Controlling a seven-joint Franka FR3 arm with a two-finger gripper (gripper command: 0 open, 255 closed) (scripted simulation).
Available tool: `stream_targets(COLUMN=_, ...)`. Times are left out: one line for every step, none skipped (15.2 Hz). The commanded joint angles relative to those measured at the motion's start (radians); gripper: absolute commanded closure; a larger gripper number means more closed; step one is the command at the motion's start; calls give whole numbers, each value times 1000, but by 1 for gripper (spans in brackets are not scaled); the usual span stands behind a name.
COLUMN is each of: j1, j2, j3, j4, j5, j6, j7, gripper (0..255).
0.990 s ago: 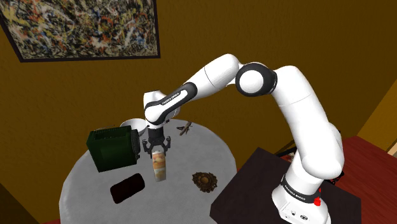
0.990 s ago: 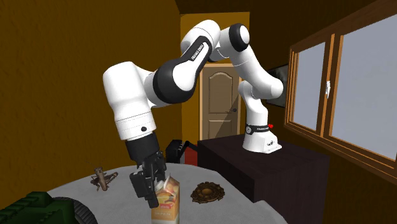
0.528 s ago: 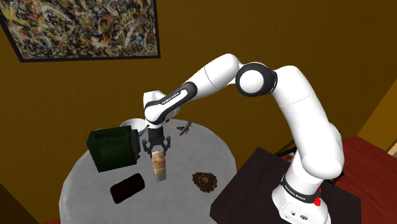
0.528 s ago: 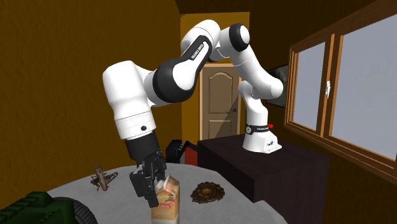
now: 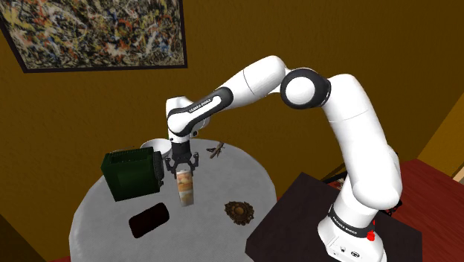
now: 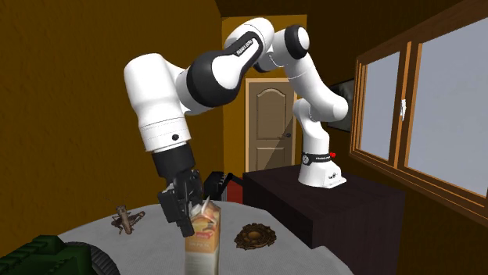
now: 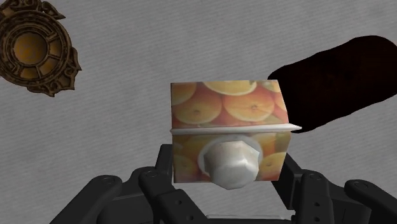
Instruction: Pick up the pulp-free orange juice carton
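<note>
Presently found the gripper [image 5: 184, 171] pointing straight down over the round grey table [image 5: 230, 175], fingers [image 7: 289, 181] clamped on the orange juice carton [image 5: 186, 190], one against each side of its gabled top. Confirmed in the wrist view: both black fingers pressed to the carton's sides just below the ridge, white screw cap [image 7: 230, 162] facing the camera between them. Recorded the carton as upright, printed with orange slices, near the middle of the table and directly under the wrist. Unable to tell whether its base touches the tabletop or hangs just above it.

Logged next to the carton, toward the shoulder view's left, a dark green boxy appliance [image 5: 134, 173], close but apart from it. Logged a flat dark object [image 5: 149, 220] lying toward the shoulder view's lower left, and an ornate brown round dish [image 5: 239, 211] on the side nearer the stand [image 5: 290, 223], both apart from the carton. Noted a small brown item [image 5: 216, 151] near the far rim and a white bowl [image 5: 154, 144] behind the green appliance. Noted a splattered painting [image 5: 97, 30] on the ochre wall and, in the second exterior view, a panelled door [image 6: 270, 129] behind the arm.
</note>
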Motion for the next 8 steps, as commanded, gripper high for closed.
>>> stream_targets(j1=-3, j2=-19, j3=3, j4=-1, j5=3, j6=-17, j7=2, gripper=255)
stream_targets(j1=-3, j2=-26, j3=4, j4=2, j5=4, j6=-27, j7=3, gripper=255)
stream_targets(j1=-4, j2=-34, j3=5, j4=4, j5=5, j6=-36, j7=4, gripper=255)
stream_targets(j1=-5, j2=-41, j3=6, j4=7, j5=6, j6=-46, j7=5, gripper=255)
stream_targets(j1=-6, j2=-48, j3=6, j4=10, j5=7, j6=-56, j7=6, gripper=255)
stream_targets(j1=-6, j2=-54, j3=7, j4=13, j5=8, j6=-65, j7=7, gripper=255)
stream_targets(j1=-7, j2=-55, j3=8, j4=13, j5=9, j6=-67, j7=8, gripper=255)
stream_targets(j1=-7, j2=-55, j3=8, j4=13, j5=9, j6=-67, j7=8, gripper=255)
